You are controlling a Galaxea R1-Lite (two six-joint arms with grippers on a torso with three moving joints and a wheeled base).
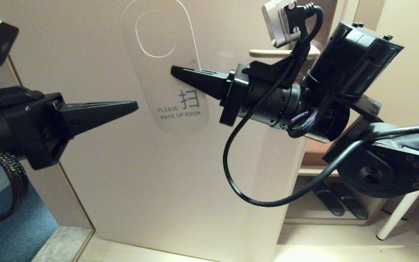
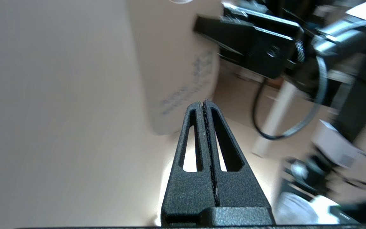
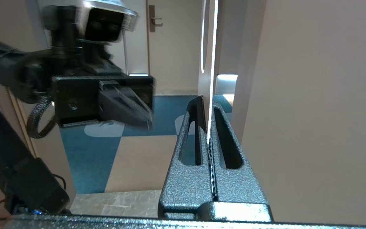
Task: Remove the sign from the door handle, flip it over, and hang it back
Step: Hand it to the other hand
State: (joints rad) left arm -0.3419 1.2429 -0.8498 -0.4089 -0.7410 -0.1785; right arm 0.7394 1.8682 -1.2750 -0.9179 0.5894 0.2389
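The sign [image 1: 166,80] hangs free in front of the door, off the door handle [image 1: 264,53], white face toward me reading PLEASE MAKE UP ROOM, oval hole at the top. My right gripper [image 1: 175,71] is shut on its right edge near mid-height. In the right wrist view the sign [image 3: 213,63] stands edge-on, pinched between the fingers of the right gripper [image 3: 207,100]. My left gripper [image 1: 135,105] is shut and empty, pointing at the sign's lower left edge, a short gap away. From the left wrist, the left gripper [image 2: 204,102] sits just below the sign [image 2: 176,73].
The pale door [image 1: 158,182] fills the background. The handle is partly hidden behind my right wrist camera [image 1: 280,22]. A low shelf with dark slippers [image 1: 336,203] and a white leg [image 1: 398,214] stand at lower right. Blue carpet [image 1: 13,225] lies beyond the door frame at left.
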